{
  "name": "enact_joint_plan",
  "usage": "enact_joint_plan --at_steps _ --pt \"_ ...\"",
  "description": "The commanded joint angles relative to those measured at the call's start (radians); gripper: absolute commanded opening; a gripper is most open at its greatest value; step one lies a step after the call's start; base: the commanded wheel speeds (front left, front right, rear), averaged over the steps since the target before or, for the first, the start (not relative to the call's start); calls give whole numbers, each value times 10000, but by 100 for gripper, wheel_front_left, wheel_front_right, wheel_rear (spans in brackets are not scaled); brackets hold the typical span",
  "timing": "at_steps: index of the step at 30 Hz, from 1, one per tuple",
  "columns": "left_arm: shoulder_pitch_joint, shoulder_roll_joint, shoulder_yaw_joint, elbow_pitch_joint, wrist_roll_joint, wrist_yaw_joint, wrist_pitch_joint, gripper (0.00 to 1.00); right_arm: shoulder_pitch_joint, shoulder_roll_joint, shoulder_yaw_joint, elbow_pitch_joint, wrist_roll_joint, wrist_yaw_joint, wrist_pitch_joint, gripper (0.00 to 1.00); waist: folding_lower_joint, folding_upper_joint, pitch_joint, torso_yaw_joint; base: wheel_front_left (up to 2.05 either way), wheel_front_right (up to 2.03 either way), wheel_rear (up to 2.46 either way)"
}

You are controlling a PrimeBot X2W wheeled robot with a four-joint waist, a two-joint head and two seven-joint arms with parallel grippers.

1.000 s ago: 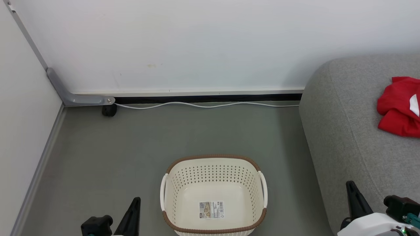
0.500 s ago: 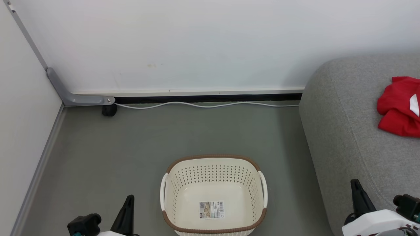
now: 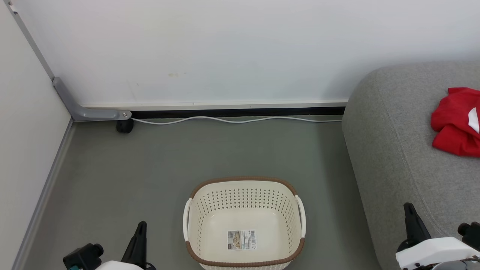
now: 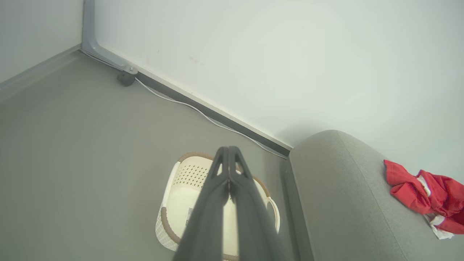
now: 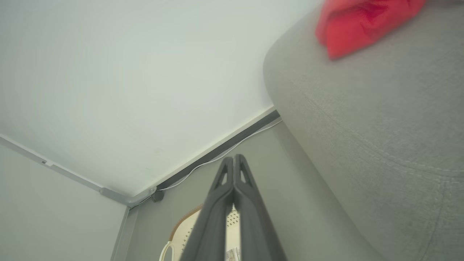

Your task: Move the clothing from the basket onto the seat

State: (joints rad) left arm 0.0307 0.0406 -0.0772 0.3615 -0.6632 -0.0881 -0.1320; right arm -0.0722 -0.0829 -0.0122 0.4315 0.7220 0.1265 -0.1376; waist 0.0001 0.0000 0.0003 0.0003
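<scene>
cable [image 3: 232, 120] along wall [image 3: 240, 48], basket [image 3: 243, 179] beside seat [image 3: 397, 150], clothing [image 3: 452, 123] atop seat

You saw the cream perforated basket [image 3: 243, 179], brown-rimmed, standing upright with its inner floor bare; the crumpled red clothing [image 3: 454, 123], white trim showing, lay well apart on the grey woven seat [image 3: 393, 150] to its right.
</scene>
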Motion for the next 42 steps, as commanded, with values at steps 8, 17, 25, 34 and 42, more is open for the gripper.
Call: enact_joint_plan --at_steps 8,17,25,34,42 --pt "-651 47 377 -402 -1161 -133 273 0 -331 -51 -100 -492 1115 17 332 0 -1 0 3 0 0 0 0" --pt "-731 53 543 -484 -2058 -164 509 0 -334 -10 -201 -640 1952 20 568 0 -1 0 6 -1 0 0 0" --pt "-811 58 708 -566 -2951 -196 744 0 -337 31 -300 -789 2785 23 804 0 -1 0 8 -1 0 0 0" --pt "-900 64 894 -658 -3956 -231 1008 0 -340 77 -412 -955 3724 26 1068 0 -1 0 11 -1 0 0 0" --pt "-980 69 1059 -740 -4852 -263 1243 0 -343 117 -511 -1104 4562 28 1303 0 -1 0 14 -2 0 0 0"
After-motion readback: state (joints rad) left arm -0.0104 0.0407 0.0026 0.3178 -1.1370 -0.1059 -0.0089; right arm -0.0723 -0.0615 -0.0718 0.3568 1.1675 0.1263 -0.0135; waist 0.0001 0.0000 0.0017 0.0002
